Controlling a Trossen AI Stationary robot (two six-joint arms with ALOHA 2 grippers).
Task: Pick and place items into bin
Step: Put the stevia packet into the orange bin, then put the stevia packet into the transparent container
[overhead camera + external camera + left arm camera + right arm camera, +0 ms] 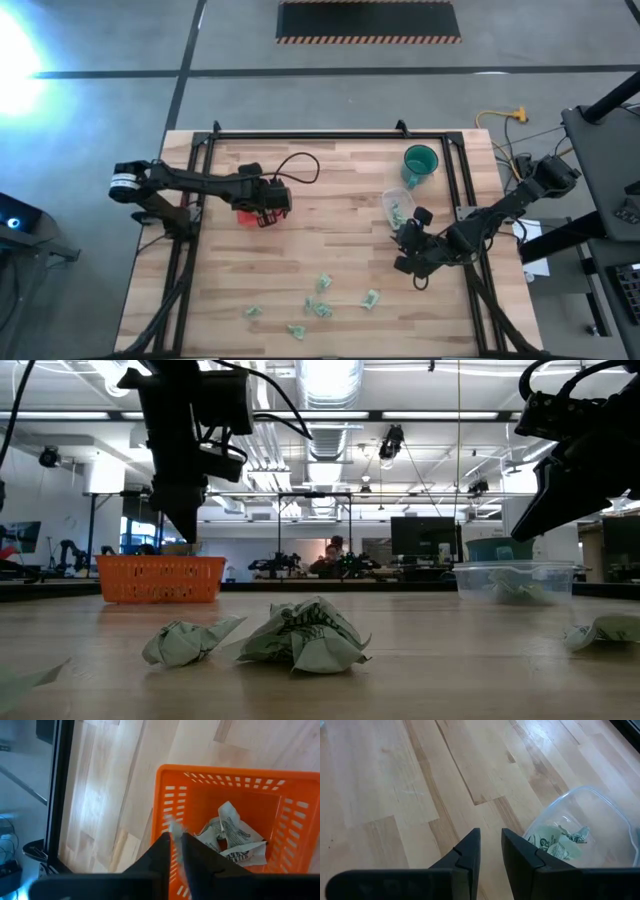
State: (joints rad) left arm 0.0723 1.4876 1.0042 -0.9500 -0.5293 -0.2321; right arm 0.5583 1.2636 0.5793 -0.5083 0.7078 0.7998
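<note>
Your left gripper (pixel 176 837) hangs over the orange perforated plastic basket (pixel 280 805); its fingers are barely parted, with a pale scrap between them. Some crumpled printed paper pieces (pixel 232 832) already lie inside. Your right gripper (pixel 491 842), fingers slightly apart and empty, is beside the clear plastic tub (pixel 600 815) holding some pieces. Several green-white crumpled wrappers (pixel 320 307) remain on the wooden table (pixel 340 190).

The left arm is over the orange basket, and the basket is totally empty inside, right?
Not quite. The left gripper is over the orange basket, but the basket is not empty: the left wrist view shows crumpled paper pieces lying inside it.
</note>
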